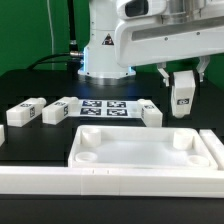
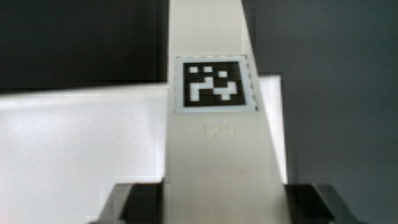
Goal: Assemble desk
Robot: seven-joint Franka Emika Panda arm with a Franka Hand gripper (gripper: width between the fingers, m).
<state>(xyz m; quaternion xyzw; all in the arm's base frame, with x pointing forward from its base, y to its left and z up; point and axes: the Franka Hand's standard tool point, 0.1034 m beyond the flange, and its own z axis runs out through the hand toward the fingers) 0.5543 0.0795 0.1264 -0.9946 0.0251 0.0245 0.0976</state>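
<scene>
As I look in from my remote station, the white square-section plastic leg (image 1: pixel 182 96) hangs in the air, roughly upright, pinched on two opposite faces by the gripper (image 1: pixel 182 82), whose jaws are drawn in to a fairly narrow gap, clamped on the leg's width. On the wrist view that leg (image 2: pixel 217 130) runs straight away from the camera between the two black fingers (image 2: pixel 135 205), and I can read a black-and-white square tag (image 2: pixel 214 83) on its upper face; a pale surface lies beneath it, though I cannot tell what it belongs to. In the exterior view the held leg sits toward the right, raised off the table and apart from the white plastic rectangular tray-like tabletop (image 1: pixel 140 150), above and behind its far right corner. The tabletop lies flat with its raised rim up, and a rounded corner socket (image 1: pixel 88 156) shows inside it. Behind it, three more tagged legs lie on their sides. The first loose leg (image 1: pixel 25 113) and second loose leg (image 1: pixel 62 110) are on the exterior view's left of the marker board (image 1: pixel 105 108), and the third loose leg (image 1: pixel 150 112) is just beside the board on the right. A long white border rail (image 1: pixel 60 182) runs along the front, right against the tabletop. Everything rests on the black table (image 1: pixel 30 80), with the white arm base (image 1: pixel 100 50) at the back.
</scene>
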